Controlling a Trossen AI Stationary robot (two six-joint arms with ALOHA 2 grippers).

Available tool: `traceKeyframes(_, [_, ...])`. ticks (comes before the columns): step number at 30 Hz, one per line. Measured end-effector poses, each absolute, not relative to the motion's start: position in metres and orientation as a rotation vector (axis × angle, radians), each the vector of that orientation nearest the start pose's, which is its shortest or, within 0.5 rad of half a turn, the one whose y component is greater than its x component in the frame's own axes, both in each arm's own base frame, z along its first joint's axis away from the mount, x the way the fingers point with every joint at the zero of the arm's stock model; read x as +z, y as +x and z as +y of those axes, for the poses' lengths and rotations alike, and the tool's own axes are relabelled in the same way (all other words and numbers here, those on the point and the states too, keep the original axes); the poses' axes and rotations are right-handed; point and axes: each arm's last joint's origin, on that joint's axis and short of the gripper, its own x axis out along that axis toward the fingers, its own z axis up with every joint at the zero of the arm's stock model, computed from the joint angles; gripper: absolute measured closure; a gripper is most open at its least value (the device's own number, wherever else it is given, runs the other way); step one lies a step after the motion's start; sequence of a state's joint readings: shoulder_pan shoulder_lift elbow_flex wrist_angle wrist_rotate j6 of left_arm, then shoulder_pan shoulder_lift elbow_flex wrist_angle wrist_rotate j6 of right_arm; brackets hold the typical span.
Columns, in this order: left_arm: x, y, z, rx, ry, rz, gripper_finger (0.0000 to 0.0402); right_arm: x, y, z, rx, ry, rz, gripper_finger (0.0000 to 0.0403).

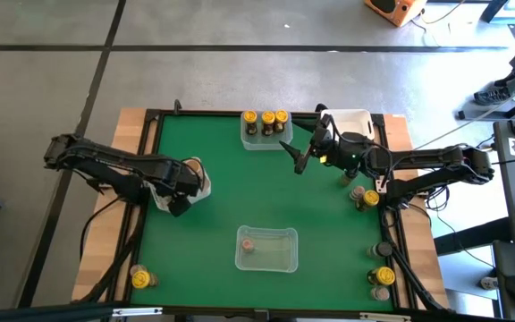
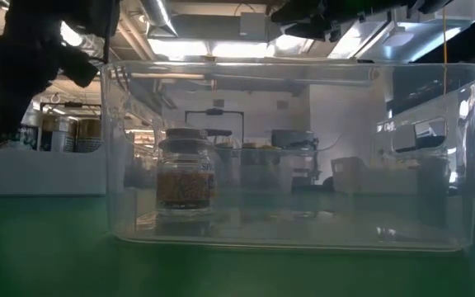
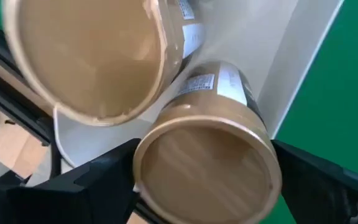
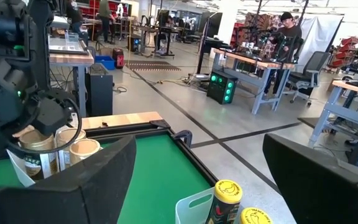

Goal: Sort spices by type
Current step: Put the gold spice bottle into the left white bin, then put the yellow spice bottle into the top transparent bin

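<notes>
Sorting partly done. Three yellow-lidded jars [image 1: 267,117] in far tub [image 1: 259,139]; one jar [image 1: 248,243] in near clear tub [image 1: 266,265]. Left gripper [image 1: 186,186] released over tan-lidded jars [image 3: 204,168] in white tub [image 3: 291,56]. Right gripper [image 1: 299,154] agape, empty, beside far tub. Loose spices [image 1: 383,277] left at table edges.

Green table [image 1: 213,215] with wood edges – a clear tub [image 1: 266,249] near the front, another tub [image 1: 265,134] at the back, a white tub [image 1: 195,188] left – loose spice jars [image 1: 382,277] along the right edge and one [image 1: 139,278] front left.
</notes>
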State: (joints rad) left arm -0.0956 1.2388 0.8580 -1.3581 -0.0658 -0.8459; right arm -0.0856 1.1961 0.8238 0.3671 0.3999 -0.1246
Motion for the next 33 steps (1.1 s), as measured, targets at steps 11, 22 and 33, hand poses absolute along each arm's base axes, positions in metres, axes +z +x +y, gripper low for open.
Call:
traceKeyframes(11, [0.280, 0.175, -0.022, 0.537, -0.506, 1.382, 0.0055, 0.315, 0.266, -0.034, -0.484, -0.124, 0.039, 0.0052])
traceKeyframes(22, [0.297, 0.188, -0.065, 0.176, -0.444, 1.108, 0.0055, 0.315, 0.266, -0.034, -0.484, -0.124, 0.040, 0.0052])
traceKeyframes(33, [0.287, 0.243, -0.095, -0.016, -0.355, 0.882, 0.0055, 0.315, 0.266, -0.034, -0.484, -0.124, 0.040, 0.0052])
